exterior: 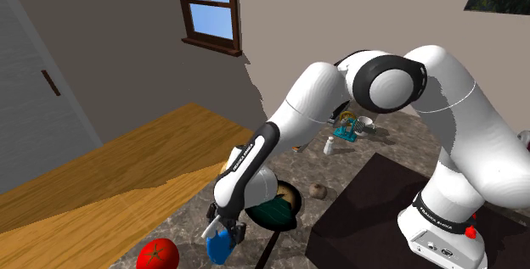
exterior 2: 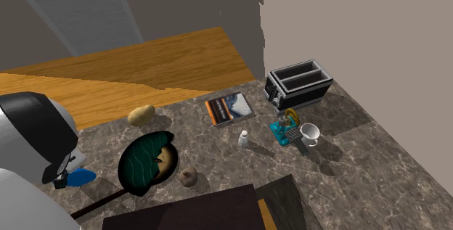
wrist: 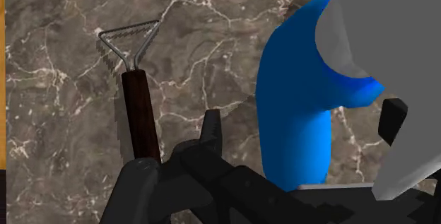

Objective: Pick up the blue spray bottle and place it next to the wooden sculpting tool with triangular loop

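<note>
The blue spray bottle (wrist: 297, 116) with a grey head stands between the fingers of my gripper (wrist: 302, 120). The fingers are wide apart, and marble shows between the left finger (wrist: 212, 127) and the bottle. Just beside the bottle lies the sculpting tool (wrist: 140, 113), with a dark brown handle and a triangular wire loop, flat on the marble counter. From the shoulder camera, the gripper (exterior: 225, 223) hangs right over the bottle (exterior: 221, 247) near the counter's front edge. The second exterior view has the bottle (exterior 2: 81, 175) beside the arm.
A red tomato (exterior: 158, 254) sits close to the bottle. A pan (exterior 2: 145, 162) with dark green contents lies next to it, with a small brown ball (exterior 2: 188, 178) nearby. Farther off are a potato (exterior 2: 141, 114), a book (exterior 2: 229, 109), a toaster (exterior 2: 298, 85), a shaker (exterior 2: 244, 138) and a mug (exterior 2: 310, 133).
</note>
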Controlling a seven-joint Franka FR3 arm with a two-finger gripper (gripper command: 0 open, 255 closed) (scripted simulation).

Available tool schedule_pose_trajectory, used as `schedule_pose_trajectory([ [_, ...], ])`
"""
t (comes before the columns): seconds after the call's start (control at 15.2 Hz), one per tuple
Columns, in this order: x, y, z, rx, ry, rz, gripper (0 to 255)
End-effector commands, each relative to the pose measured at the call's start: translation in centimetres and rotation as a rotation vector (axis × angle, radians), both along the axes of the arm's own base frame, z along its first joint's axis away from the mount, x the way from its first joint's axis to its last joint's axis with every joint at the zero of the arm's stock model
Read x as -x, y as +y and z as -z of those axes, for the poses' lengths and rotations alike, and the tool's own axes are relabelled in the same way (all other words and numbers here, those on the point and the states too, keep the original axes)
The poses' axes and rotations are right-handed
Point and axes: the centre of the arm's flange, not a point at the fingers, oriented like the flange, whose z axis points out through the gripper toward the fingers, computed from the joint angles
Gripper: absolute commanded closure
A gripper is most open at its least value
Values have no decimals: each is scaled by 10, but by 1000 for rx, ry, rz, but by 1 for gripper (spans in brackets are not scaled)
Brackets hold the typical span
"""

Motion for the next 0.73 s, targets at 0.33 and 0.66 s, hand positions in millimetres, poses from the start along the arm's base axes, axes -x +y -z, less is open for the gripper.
schedule_pose_trajectory([
  [0.33,-4,-19,-40,0,-1,0,0],
  [0.66,-4,-19,-40,0,-1,0,0],
])
